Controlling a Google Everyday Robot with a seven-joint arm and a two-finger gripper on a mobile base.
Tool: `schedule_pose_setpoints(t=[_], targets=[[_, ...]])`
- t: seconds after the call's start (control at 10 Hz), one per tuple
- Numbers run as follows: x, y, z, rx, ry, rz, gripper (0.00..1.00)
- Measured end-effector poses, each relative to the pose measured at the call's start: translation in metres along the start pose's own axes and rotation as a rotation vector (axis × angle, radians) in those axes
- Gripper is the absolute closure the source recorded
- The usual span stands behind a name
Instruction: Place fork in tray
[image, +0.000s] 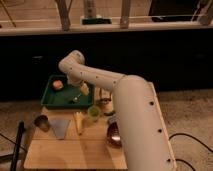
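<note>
The dark green tray (52, 101) stands at the back left of the wooden table. A small silvery fork (76, 98) lies inside it near its right side. An orange round item (58, 84) sits in the tray's back left. My gripper (83, 91) hangs from the white arm (107, 82) over the tray's right edge, just above and to the right of the fork. It does not touch the fork.
A pale yellow elongated object (79, 122) lies on the wooden table (70, 152) in front of the tray. A green cup (93, 113), a dark cup (41, 121), a grey cloth (61, 128) and a reddish bowl (114, 136) stand nearby.
</note>
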Motion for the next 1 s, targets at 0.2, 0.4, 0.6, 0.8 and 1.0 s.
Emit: schedule_pose_setpoints(t=[0.2, 0.4, 0.6, 0.8, 1.0], targets=[[0.0015, 0.0000, -0.0018, 0.001, 0.004, 0.007, 0.20], [0.0032, 0.0000, -0.0036, 0.001, 0.011, 0.014, 0.20], [0.0039, 0.0002, -0.0043, 0.000, 0.015, 0.018, 0.20], [0.0039, 0.0001, -0.0044, 0.000, 0.015, 0.018, 0.20], [0.0039, 0.0001, -0.0045, 0.000, 0.015, 0.019, 0.20]])
